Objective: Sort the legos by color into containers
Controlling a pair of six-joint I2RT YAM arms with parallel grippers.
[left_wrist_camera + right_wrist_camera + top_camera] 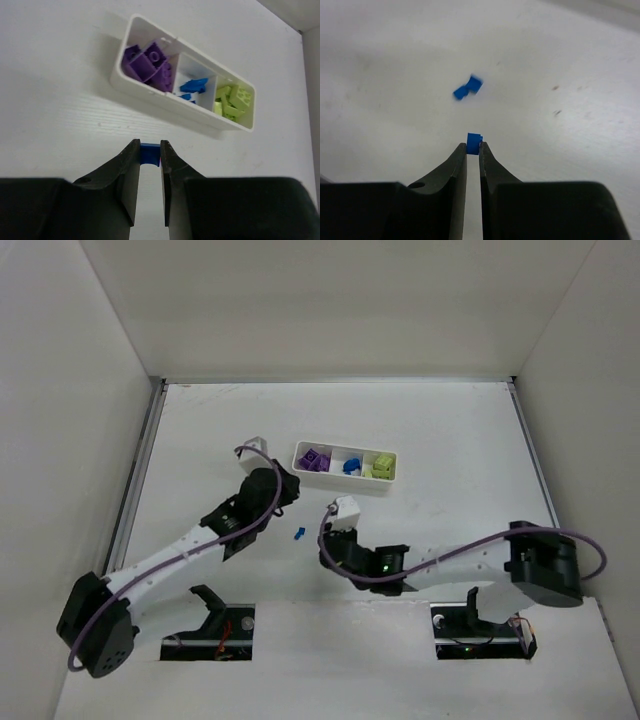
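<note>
The white tray (345, 471) lies at the table's middle. Its left compartment holds purple legos (147, 62), the middle blue ones (192, 86), the right yellow-green ones (232, 99). My left gripper (149, 146) is shut on a small blue lego (150, 152) and holds it a short way in front of the tray's near wall (165, 102). In the top view the left gripper (290, 490) is left of the tray. My right gripper (473, 146) is shut on another small blue lego (474, 141). Two loose blue legos lie on the table ahead of it, also in the top view (298, 534).
White walls enclose the table on three sides. The right forearm lies low across the near middle. The right gripper (328, 536) sits just right of the loose blue legos.
</note>
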